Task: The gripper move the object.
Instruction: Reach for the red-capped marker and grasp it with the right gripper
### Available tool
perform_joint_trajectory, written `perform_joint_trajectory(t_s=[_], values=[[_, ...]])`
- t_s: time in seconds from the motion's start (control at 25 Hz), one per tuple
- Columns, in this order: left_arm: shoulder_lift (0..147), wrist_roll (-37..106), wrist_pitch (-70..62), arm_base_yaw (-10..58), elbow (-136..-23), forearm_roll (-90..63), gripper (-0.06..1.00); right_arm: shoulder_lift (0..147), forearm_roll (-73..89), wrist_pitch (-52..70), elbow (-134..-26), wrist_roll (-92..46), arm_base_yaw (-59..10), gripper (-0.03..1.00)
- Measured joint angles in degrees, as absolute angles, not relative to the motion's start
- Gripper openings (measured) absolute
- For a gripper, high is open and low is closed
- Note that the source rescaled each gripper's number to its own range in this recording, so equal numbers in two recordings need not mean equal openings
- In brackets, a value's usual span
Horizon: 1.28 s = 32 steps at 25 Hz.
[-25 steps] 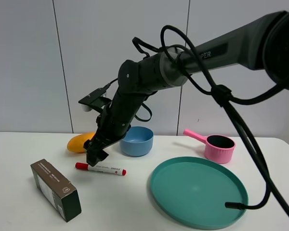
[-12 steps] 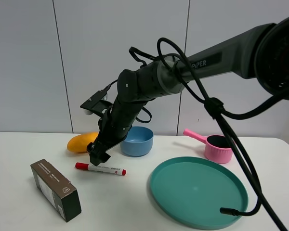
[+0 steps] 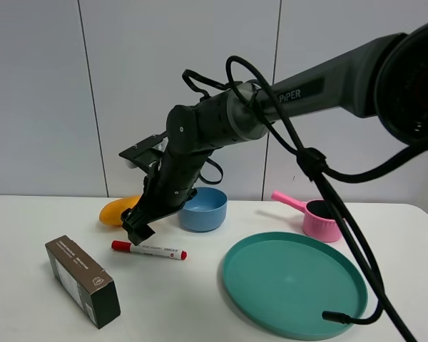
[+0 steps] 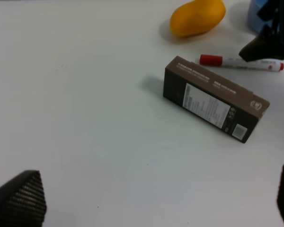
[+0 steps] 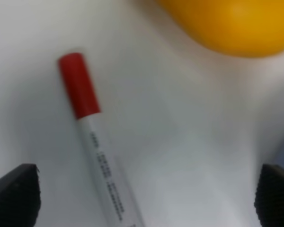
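The white marker pen (image 3: 148, 249) with a red cap lies flat on the white table (image 3: 185, 306), left of centre. My right gripper (image 3: 136, 229) reaches across to the left and hovers just above the pen's capped end, not touching it. In the right wrist view the pen (image 5: 104, 170) lies between the wide-open fingertips (image 5: 14, 194), the gripper (image 5: 144, 198) empty. The left wrist view shows the pen (image 4: 241, 62) beyond the brown box, with the left gripper (image 4: 151, 208) open and empty above bare table. The left gripper is out of the exterior view.
An orange mango (image 3: 118, 211) lies just behind the pen. A dark brown box (image 3: 82, 280) lies in front of it at the left. A blue bowl (image 3: 203, 208), a pink handled cup (image 3: 324, 217) and a teal plate (image 3: 294, 281) stand to the right.
My right gripper has shifted slightly to the left and down over the pen's capped end. The pen, box and mango have not moved.
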State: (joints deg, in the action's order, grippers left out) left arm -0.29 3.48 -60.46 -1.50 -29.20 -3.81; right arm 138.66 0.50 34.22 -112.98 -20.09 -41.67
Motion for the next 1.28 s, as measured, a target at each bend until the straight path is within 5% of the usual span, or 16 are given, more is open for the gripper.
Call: perform_joint_trajectory(t_s=[0.6,0.96,1.28], values=[[-0.29,3.48,-60.46,-1.50,-29.20,-3.81,1.00,138.66,-1.25,36.05,-112.98,-16.73,-41.93,0.77],[-0.29,3.48,-60.46,-1.50,-29.20,-3.81,1.00,138.66,-3.10,37.14,-112.98,-34.92,-41.98,0.77],[-0.29,3.48,-60.46,-1.50,-29.20,-3.81,1.00,139.54,0.89,36.70,-112.98,-36.72,-42.04,0.77]])
